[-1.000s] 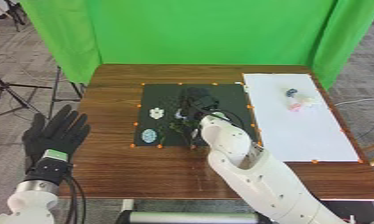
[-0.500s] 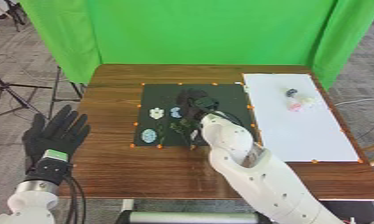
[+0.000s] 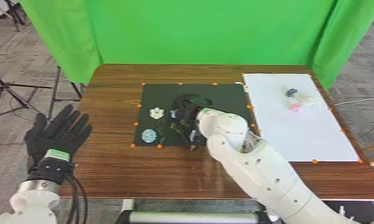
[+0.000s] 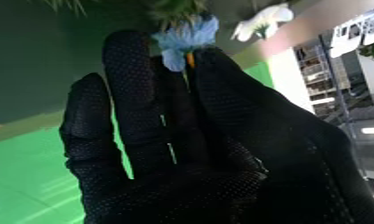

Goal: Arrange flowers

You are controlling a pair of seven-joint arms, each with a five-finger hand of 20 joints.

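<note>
In the head view my right hand is over the middle of the dark mat, beside a small blue flower. In the right wrist view, thumb and fingertips of my right hand pinch the blue flower just below its petals, at an orange part. The white flower and a pale blue flower lie on the mat's left side, with green stems to their right. My left hand is held open left of the table, fingers straight.
A white sheet lies on the table's right side, bearing a pink flower, a cream flower and a dark blue one. Orange dots mark the edges of mat and sheet. Bare wood lies in front of the mat.
My right hand stayed at the blue flower and came down a little toward the mat. The left hand has hardly moved.
</note>
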